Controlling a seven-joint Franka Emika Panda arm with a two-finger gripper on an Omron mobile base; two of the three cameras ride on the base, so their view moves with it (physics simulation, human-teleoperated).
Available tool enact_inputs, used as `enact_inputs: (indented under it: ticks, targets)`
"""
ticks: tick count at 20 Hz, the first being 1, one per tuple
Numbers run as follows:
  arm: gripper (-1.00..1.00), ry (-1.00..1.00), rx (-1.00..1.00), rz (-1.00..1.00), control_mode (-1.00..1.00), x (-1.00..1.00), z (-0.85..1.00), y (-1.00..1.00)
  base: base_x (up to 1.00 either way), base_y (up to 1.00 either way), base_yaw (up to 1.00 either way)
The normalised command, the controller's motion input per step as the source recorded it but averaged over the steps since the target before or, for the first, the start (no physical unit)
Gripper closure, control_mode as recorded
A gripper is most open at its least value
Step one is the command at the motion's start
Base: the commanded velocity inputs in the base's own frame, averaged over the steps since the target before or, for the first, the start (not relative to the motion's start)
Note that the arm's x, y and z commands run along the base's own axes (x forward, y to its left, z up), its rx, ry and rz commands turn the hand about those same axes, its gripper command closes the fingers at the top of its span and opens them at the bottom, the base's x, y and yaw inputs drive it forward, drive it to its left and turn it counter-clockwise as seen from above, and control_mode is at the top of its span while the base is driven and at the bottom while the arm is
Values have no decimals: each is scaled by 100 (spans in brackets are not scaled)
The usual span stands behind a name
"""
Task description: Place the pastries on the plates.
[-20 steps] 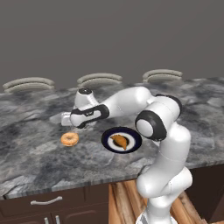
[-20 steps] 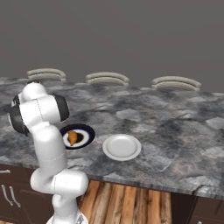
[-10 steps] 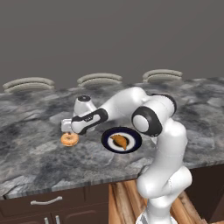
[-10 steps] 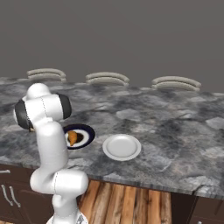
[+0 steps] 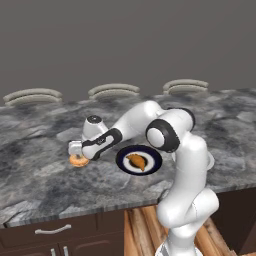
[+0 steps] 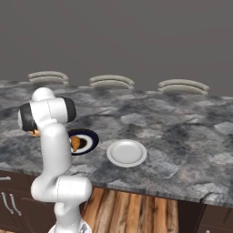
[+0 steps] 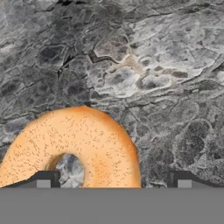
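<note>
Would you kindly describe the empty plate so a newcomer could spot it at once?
On the grey marbled counter, look near the front edge, beside the dark navy plate carrying the croissant. The white plate sits apart from it, away from the arm. It is plain white and carries nothing.

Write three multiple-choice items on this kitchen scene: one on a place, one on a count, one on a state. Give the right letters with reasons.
1. Where does the croissant lie?
A. On the navy plate
B. On the white plate
C. On the bare counter

2. How many plates are on the counter?
A. One
B. Two
C. Three

3. How do the gripper jaws stand at the doughnut?
A. Shut on it, lifted
B. Apart, with the doughnut on the counter
C. Shut, far above it

Key: 1 A, the croissant sits in the navy plate's dark centre. 2 B, one navy and one white. 3 B, in the hand view the tips stand wide either side and the doughnut rests on stone.
</note>
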Motion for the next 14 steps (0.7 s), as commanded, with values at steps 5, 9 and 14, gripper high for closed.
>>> enact_inputs:
  ticks: [5,9,14]
  targets:
    - [-100,-4,0,-1,-100,8,-5,0,0,0,0]
    - [-100,-4,0,0,-100,-11,-23,0,0,0,0]
    - [100,-3,0,-1,-100,-7,-14,-2,0,0,0]
